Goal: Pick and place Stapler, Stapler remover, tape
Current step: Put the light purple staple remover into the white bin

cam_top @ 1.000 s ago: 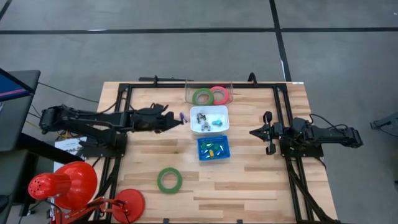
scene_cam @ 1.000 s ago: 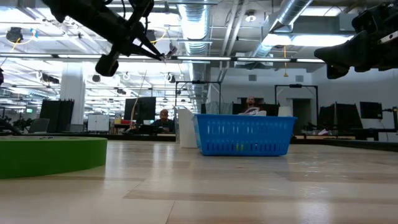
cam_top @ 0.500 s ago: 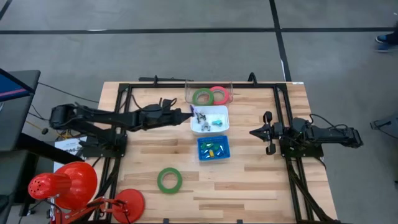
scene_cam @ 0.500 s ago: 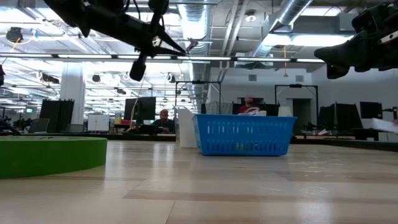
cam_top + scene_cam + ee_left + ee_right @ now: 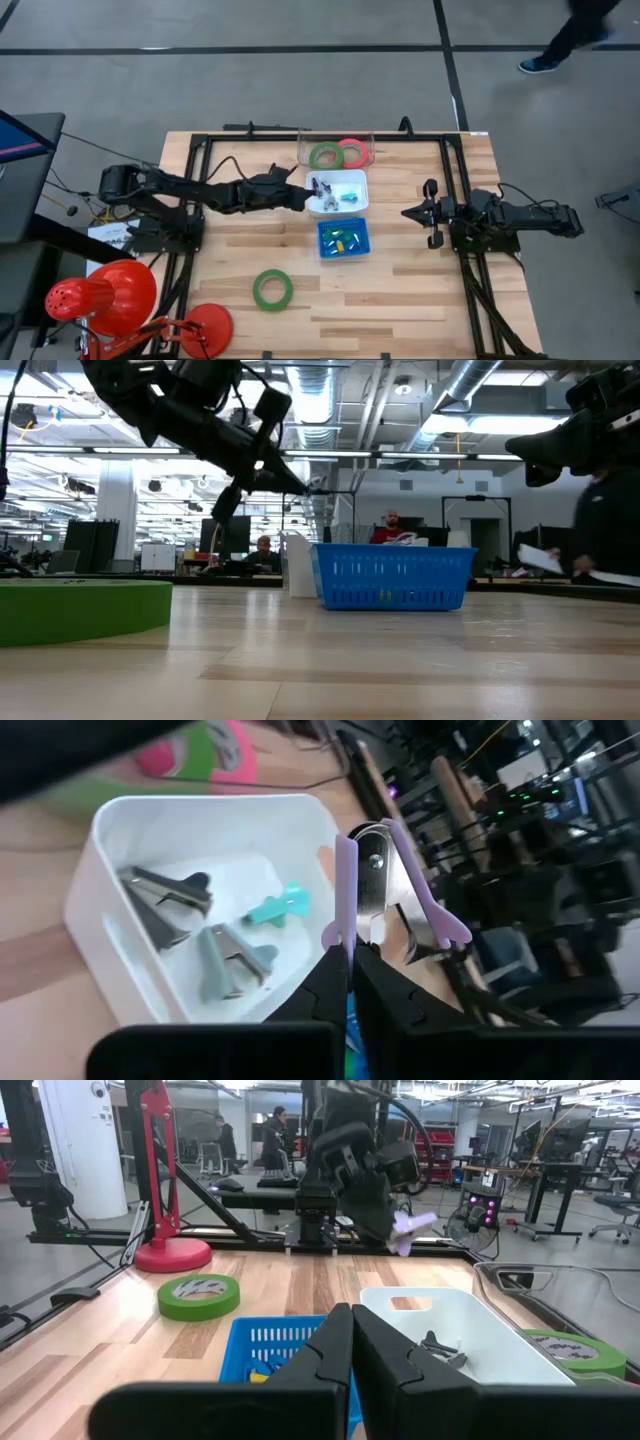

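My left gripper [image 5: 310, 189] reaches from the table's left over the left rim of the white tray [image 5: 352, 207], shut on a purple staple remover [image 5: 385, 880]. The remover also shows in the low view [image 5: 318, 483] and the right wrist view [image 5: 412, 1226]. Several more staple removers, among them a teal one [image 5: 275, 907], lie in the tray. A green tape ring [image 5: 272, 289] lies flat on the table near the front. Another green ring [image 5: 325, 155] and a pink one [image 5: 351, 152] lie in a clear box. No stapler is plainly in view. My right gripper [image 5: 408, 213] waits shut at the right. My left gripper pinches the lower end of one purple wing of the staple remover [image 5: 337, 933] between its two fingertips [image 5: 322, 982]. It comes from the table's left, slanting a little downward. The remover sticks out beyond the fingertips, its metal jaws forward, lifted clear above the tray.
A blue basket [image 5: 343, 238] with small green and yellow pieces stands just nearer than the white tray. A red desk lamp [image 5: 110, 295] stands at the near left corner. A black frame [image 5: 450, 150] runs round the table's sides. People walk and sit beyond the table.
My left gripper has carried the purple staple remover toward the table's right edge and downward, from left of the white tray to over its left rim. The wrist has rolled on the way. It stays shut on the remover.
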`<action>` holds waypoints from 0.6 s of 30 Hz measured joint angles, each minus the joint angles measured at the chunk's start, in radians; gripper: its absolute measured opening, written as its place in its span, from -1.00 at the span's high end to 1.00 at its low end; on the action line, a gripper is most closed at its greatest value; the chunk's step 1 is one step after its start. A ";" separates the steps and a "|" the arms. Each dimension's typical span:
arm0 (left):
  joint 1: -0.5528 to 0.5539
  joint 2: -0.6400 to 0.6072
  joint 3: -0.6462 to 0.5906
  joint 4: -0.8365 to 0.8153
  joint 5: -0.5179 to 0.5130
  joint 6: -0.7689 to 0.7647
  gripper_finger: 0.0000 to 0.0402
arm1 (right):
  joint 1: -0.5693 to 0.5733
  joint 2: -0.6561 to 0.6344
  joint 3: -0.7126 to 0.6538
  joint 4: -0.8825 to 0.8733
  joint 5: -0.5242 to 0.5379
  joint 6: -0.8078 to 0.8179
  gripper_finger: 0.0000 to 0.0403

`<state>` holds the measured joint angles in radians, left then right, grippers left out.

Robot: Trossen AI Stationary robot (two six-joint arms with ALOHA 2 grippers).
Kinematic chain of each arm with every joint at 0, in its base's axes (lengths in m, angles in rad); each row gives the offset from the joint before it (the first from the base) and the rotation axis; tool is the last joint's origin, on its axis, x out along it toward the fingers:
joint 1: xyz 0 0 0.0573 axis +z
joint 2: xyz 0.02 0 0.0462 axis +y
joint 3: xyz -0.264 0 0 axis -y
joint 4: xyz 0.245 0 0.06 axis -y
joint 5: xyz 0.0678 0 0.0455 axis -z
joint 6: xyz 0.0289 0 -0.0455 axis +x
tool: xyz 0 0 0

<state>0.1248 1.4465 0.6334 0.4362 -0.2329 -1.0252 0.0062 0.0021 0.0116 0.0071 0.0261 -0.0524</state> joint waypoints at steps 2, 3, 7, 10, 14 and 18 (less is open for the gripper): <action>0.007 0.020 0.000 0.000 0.001 0.000 0.98 | 0.000 0.000 0.000 0.000 0.000 0.000 1.00; 0.010 0.029 0.000 0.001 0.001 0.000 0.98 | 0.000 0.000 0.000 0.000 0.000 0.000 1.00; 0.022 0.059 0.000 0.000 0.002 -0.001 0.98 | 0.000 0.000 0.000 0.000 0.000 0.000 1.00; 0.028 0.069 -0.001 0.000 0.002 -0.001 0.98 | 0.000 0.000 0.000 0.000 0.000 0.000 1.00; 0.028 0.069 -0.001 0.000 0.002 -0.001 0.97 | 0.000 0.000 0.000 0.000 0.000 0.000 1.00; 0.028 0.069 -0.001 0.000 0.002 -0.002 0.94 | 0.000 0.000 0.000 0.000 0.000 0.000 1.00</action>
<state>0.1528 1.5158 0.6323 0.4366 -0.2310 -1.0273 0.0063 0.0020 0.0116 0.0071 0.0261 -0.0523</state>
